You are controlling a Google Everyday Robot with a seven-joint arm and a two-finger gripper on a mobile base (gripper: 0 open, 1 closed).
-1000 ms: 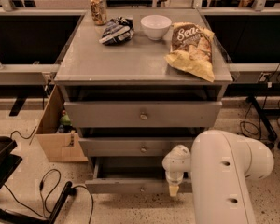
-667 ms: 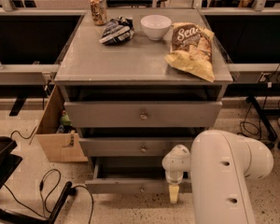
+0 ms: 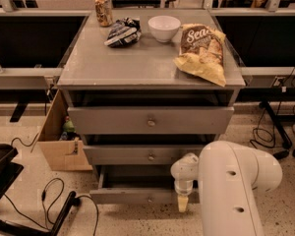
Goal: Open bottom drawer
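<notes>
Cardboard box (image 3: pixel 64 149) sits beside the cabinet's (image 3: pixel 137 65) left edge. Bottom drawer (image 3: pixel 128 196) stands pulled out, with open floor (image 3: pixel 137 221) before it. My gripper (image 3: pixel 183 204) hangs at its front's right end; grip state cannot be told. Chip bag (image 3: pixel 202 50) reads "Sea".

Raised camera faces cabinet (image 3: pixel 137 65) front, pincer (image 3: pixel 183 204) low, centre-right.

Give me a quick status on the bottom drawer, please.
Tool low at the drawer front, right of the knob. Bottom drawer pulled well out. Cardboard box on floor left, off its path.
</notes>
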